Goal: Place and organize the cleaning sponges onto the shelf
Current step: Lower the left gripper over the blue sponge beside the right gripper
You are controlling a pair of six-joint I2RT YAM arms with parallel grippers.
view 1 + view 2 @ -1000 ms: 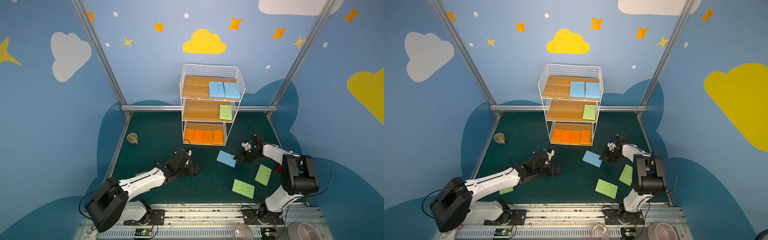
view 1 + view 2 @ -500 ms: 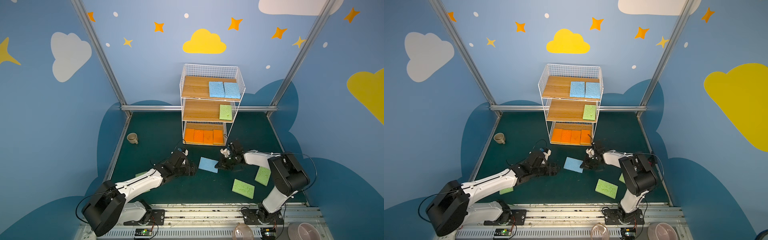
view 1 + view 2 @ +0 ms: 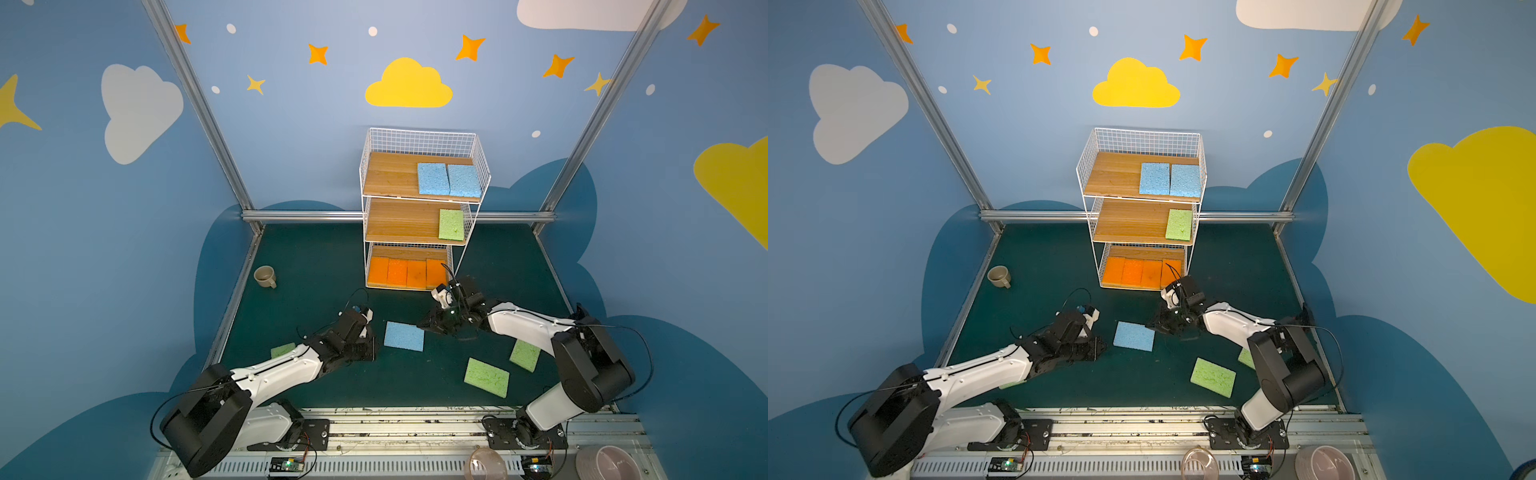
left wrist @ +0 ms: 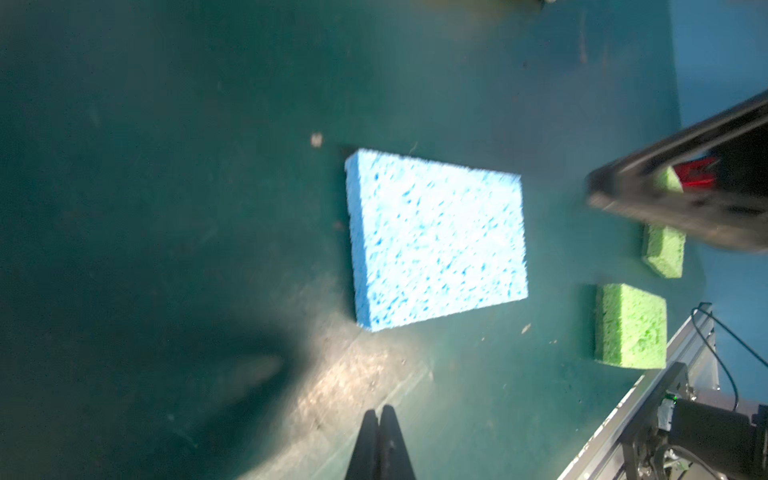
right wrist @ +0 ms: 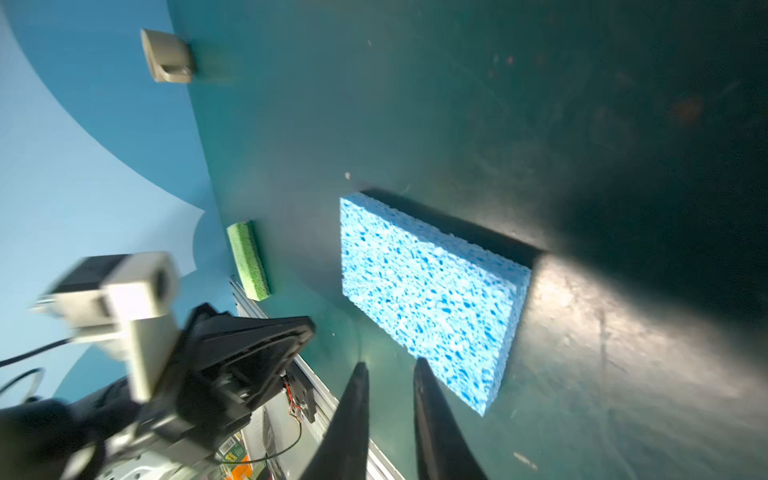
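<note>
1. At back, in the mid: shelf (image 3: 390,176), white wire w/ 3 wood boards, standing on dark green floor (image 3: 316,257).
2. Top board: 2 blue sponges (image 3: 449,179), side by side & touching, at right end.
3. Mid board: 1 green sponge (image 3: 451,224), flat, at right end. Rest of board bare wood.
4. Bottom board: 4 orange sponges (image 3: 405,272) in a row, edge to edge.
5. On floor in front of shelf: loose blue sponge (image 3: 404,336), flat, between the 2 claws.
6. On its left: left claw (image 4: 380,415), tips pressed together, nothing in it. Near the sponge's edge but apart from it.
7. On its right: right claw (image 5: 390,365), tips a little apart, nothing between them. Just beside the sponge's corner; touching or not, can't tell.
8. Also on floor: 3 loose green sponges (image 3: 486,377). 2 on right side near right arm, apart from each other. 1 on left side, peeking out behind left arm.
9. By left wall: small cup (image 3: 265,276), upright, well apart from all sponges.
</note>
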